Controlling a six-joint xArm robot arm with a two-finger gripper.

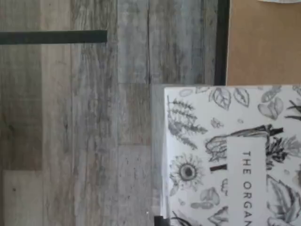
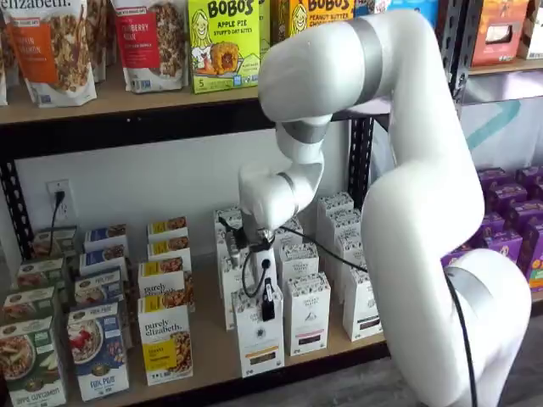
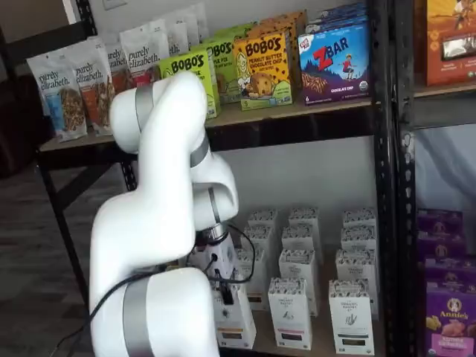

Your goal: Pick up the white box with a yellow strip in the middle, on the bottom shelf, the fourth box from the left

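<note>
So the gripper is down at the front of the bottom shelf, and its black fingers are clamped on the top of the white box, the one with the thin yellow-orange strip above the dark print. That box stands upright at the very front edge of the board in both shelf views, a bit forward of its row. The wrist view is basically filled on one side by the box's black-and-white botanical top with "THE ORGAN..." lettering, with grey wood-look floor beside it and a slice of tan shelf board past a black rail. Just beside the held box sits an alike white carton, and more of the same cartons line up behind in rows going back toward the wall. On the other side are the purely elizabeth boxes with the yellow panel, stacked front to back, then more cereal-type boxes further along. Up on the upper shelf there are purely elizabeth granola bags, a green Bobo's box and, in a shelf view, a blue Zbar box. The next bay over holds purple boxes.
</note>
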